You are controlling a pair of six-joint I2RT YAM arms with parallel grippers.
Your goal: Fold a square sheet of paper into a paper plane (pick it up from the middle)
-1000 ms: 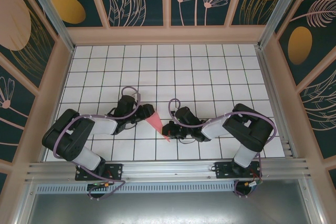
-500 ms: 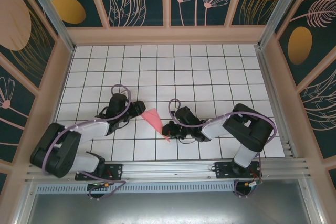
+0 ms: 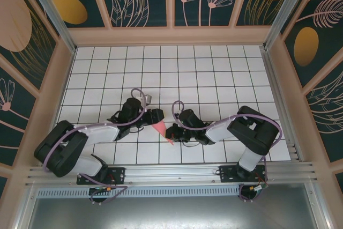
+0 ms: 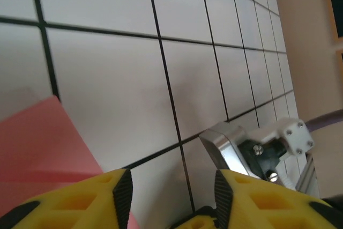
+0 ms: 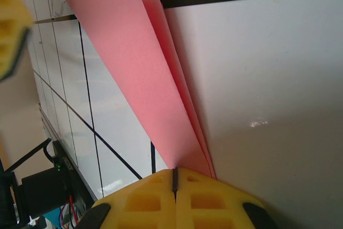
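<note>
Obs.: the paper plane (image 3: 161,130) lay on the white grid table (image 3: 214,73), near the front edge and between the two arms, its wide end toward the far left and its sharp tip pointing near-right. The right gripper (image 3: 172,132) sat low at the pointed end. In the right wrist view, the right gripper (image 5: 174,174) had its yellow fingers (image 5: 209,197) pressed together with only a thin seam between them, and the narrowing pink layers of the plane (image 5: 142,68) ran straight into that seam, so it was clamped on the plane close to the tip. The left gripper (image 3: 154,117) was at the plane's wide end. From the left wrist, the left gripper (image 4: 171,178) stood partly open, bare tile visible in the gap, nothing between the fingers (image 4: 80,199). A corner of the plane (image 4: 37,143) lay flat just beside and partly under the one finger; contact could not be told. A silver bracket with screws (image 4: 252,146) showed beyond the other finger.
</note>
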